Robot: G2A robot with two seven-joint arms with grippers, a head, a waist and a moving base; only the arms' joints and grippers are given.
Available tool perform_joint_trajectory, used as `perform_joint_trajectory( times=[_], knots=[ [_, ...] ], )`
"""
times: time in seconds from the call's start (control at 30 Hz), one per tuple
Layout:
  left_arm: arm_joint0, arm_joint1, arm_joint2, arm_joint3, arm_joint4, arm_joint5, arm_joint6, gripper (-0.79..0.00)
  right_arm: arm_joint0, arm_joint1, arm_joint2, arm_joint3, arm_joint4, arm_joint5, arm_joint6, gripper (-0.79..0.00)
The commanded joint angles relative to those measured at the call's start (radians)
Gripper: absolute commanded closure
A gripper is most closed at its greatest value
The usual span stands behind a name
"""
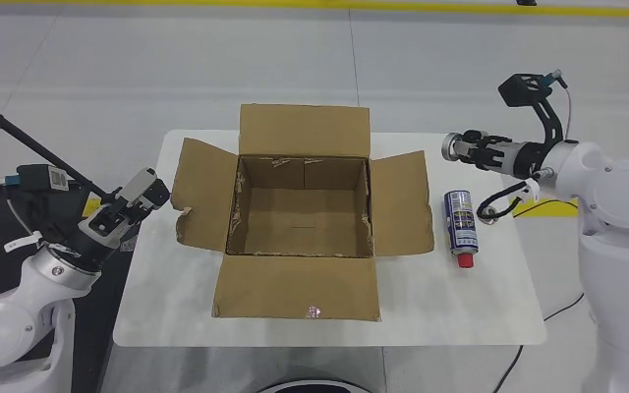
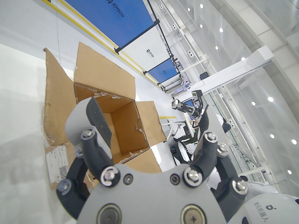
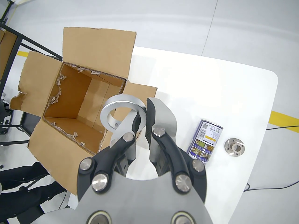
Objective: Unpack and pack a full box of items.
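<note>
1. Top view: the box [image 1: 305,211] sits open mid-table [image 1: 491,314], all four flaps folded out and its cardboard floor showing.
   - The left gripper [image 1: 147,187] hangs at the box's 9 o'clock, over the table's edge and just beside the torn left flap. Its arm angles in from 8 o'clock.
   - The right gripper [image 1: 454,146] is at 2 o'clock, up over the far right corner, pointing at the box with the arm bent behind it.
   - The can [image 1: 460,228] lies on its side at 3 o'clock, just beside the right flap, cap toward 6 o'clock. There is a flange between it and the right edge.
2. Left wrist view: the left gripper [image 2: 148,108] has its fingers [image 2: 98,120] spread wide. The box [image 2: 105,75] stands beyond them, ragged flap nearest. The right gripper [image 2: 177,104] is well past the box.
3. Right wrist view: the right gripper [image 3: 143,115] is pressed together, pinching the rim of a metal ring [image 3: 121,113] held above the box's [image 3: 77,94] near flap. On the table [image 3: 233,94] the can [image 3: 205,141] lies with a flange [image 3: 234,147] flat just beside it, apart from it and near the table's edge.
</note>
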Motion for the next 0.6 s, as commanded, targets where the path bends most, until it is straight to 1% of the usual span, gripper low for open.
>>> perform_joint_trajectory(
  times=[0.0, 0.17, 0.37, 0.57],
  knots=[
    [0.0, 0.0, 0.0, 0.0, 0.0, 0.0, 0.0, -0.785, 0.0, 0.0, 0.0, 0.0, 0.0, 0.0, 0.0, 0.0],
    [0.0, 0.0, 0.0, 0.0, 0.0, 0.0, 0.0, -0.785, 0.0, 0.0, 0.0, 0.0, 0.0, 0.0, 0.0, 0.0],
    [0.0, 0.0, 0.0, 0.0, 0.0, 0.0, 0.0, -0.785, -0.032, 0.003, -0.012, -0.025, -0.002, -0.023, -0.056, 0.0],
    [0.0, 0.0, 0.0, 0.0, 0.0, 0.0, 0.0, -0.785, -0.008, 0.003, -0.043, -0.041, 0.04, -0.077, -0.08, 0.0]
  ],
)
